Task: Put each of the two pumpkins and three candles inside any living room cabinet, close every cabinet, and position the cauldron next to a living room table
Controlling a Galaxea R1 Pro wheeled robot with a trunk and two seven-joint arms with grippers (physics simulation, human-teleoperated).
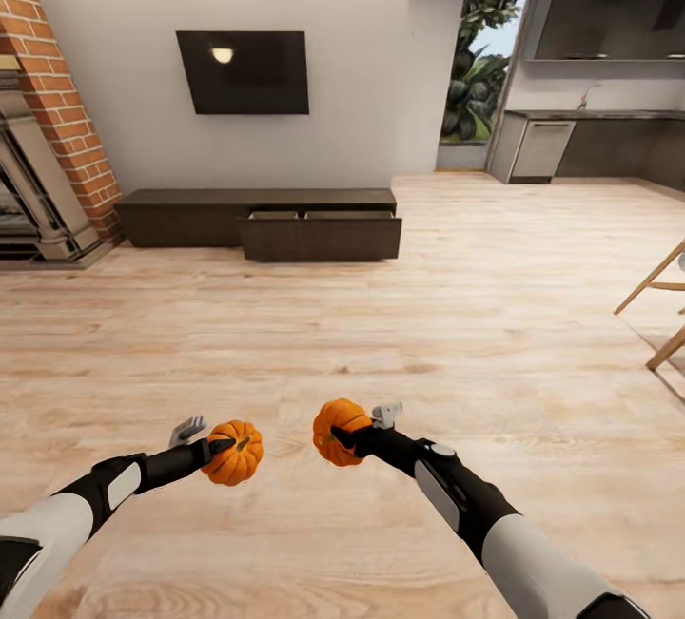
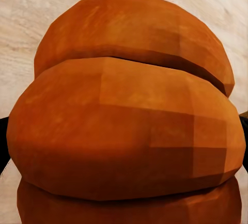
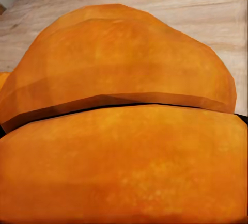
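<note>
One pumpkin (image 1: 234, 452) was held pinched in the left gripper (image 1: 221, 448), and a second pumpkin (image 1: 338, 431) was held pinched in the right gripper (image 1: 344, 435); both were carried in the air above the wood floor (image 1: 400, 315), near each other but apart. In the left wrist view the orange ribs of the held pumpkin (image 2: 129, 115) were seen close up, with pale floor boards behind. In the right wrist view the other pumpkin (image 3: 124, 141) was seen the same way. Ahead, the cabinet (image 1: 257, 215) was set along the white wall beneath a wall TV (image 1: 244, 72), its right-hand drawer (image 1: 321, 234) pulled open. A brick fireplace (image 1: 48, 125) was seen at the cabinet's left end. Dark kitchen units (image 1: 590, 144) were visible beyond the room's far right corner, and wooden chair legs (image 1: 656, 305) at the right edge of the floor.
</note>
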